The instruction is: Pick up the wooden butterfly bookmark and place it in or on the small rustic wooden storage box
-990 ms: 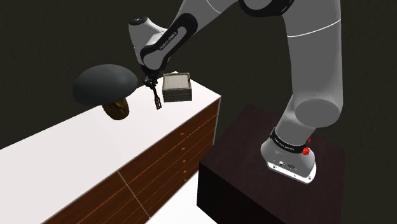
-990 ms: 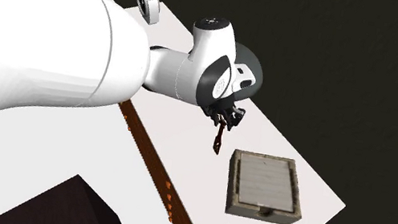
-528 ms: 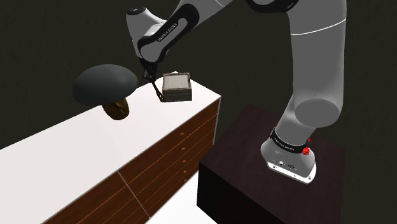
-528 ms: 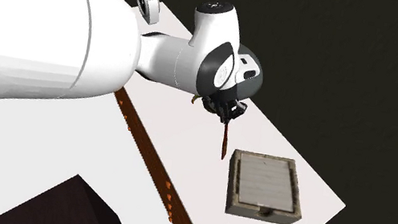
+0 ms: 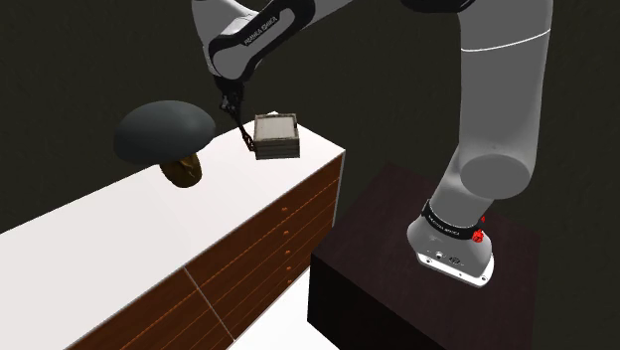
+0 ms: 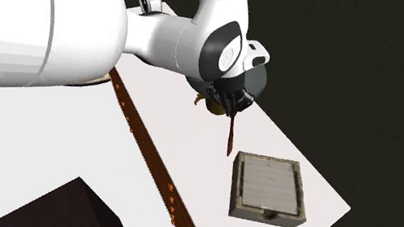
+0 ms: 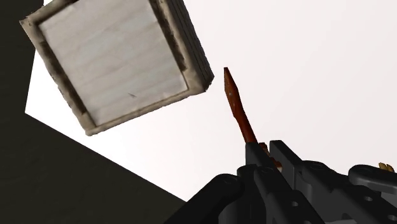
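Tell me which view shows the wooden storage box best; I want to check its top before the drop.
The second exterior view: the whole storage box seen from above, a pale panel inside its rim, nothing on it. The wrist view crops one corner; the shoulder view shows it obliquely.

White arm (image 5: 497, 89) arched high, wrist bent down, black pincer (image 6: 231, 111) pointing downward, clasping the bookmark (image 6: 230, 137)

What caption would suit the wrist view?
Black gripper holding a thin brown bookmark over the white surface, beside the pale box.
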Action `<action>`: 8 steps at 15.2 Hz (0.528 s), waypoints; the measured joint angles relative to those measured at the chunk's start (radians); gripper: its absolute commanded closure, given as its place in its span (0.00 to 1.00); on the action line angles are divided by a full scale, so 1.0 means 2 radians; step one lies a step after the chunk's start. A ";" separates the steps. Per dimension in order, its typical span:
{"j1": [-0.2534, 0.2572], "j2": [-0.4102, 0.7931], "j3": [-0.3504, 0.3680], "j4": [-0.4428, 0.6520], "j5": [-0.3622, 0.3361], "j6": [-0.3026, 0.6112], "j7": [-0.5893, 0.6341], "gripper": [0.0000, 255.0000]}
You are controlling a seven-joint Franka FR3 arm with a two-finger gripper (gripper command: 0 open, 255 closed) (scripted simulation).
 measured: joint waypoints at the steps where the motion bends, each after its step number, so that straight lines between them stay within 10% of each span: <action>1: -0.001 -0.003 0.000 0.002 0.001 -0.005 -0.002 1.00; 8: -0.001 -0.022 0.004 0.023 0.011 -0.044 -0.014 1.00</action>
